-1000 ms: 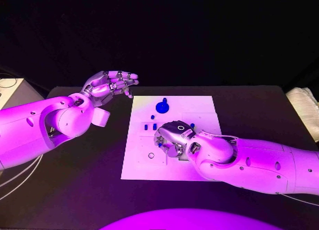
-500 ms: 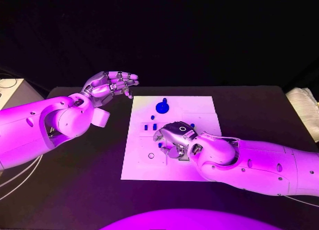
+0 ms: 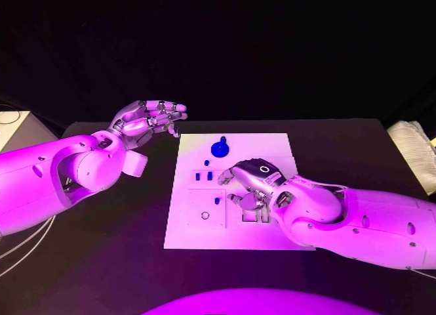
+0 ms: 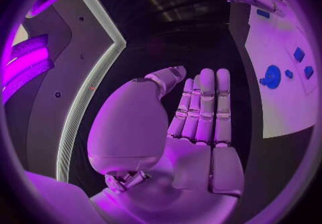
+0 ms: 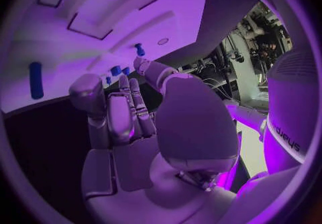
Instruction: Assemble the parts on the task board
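The white task board (image 3: 275, 147) lies in the middle of the black table. A round blue knob (image 3: 219, 147) stands near its far edge. Two small blue parts (image 3: 202, 175) sit side by side left of centre, and another small blue part (image 3: 218, 199) stands nearer me. My right hand (image 3: 253, 184) hovers over the board's middle, fingers bent downward and holding nothing. In the right wrist view the right hand (image 5: 124, 122) has bare fingers, with a blue cylinder (image 5: 35, 80) and a blue peg (image 5: 139, 49) beyond them. My left hand (image 3: 148, 118) is raised off the board's far left corner, loosely curled and empty.
The left wrist view shows the left hand (image 4: 198, 111) with fingers straight, the blue knob (image 4: 271, 76) and small blue pieces (image 4: 298, 53) on the board (image 4: 282, 106). A pale folded object (image 3: 418, 154) lies at the table's right edge. A small ring (image 3: 205, 215) marks the board's near left.
My right hand has shifted to the right over the board, uncovering the small blue part near the board's left middle. The left hand has barely moved.
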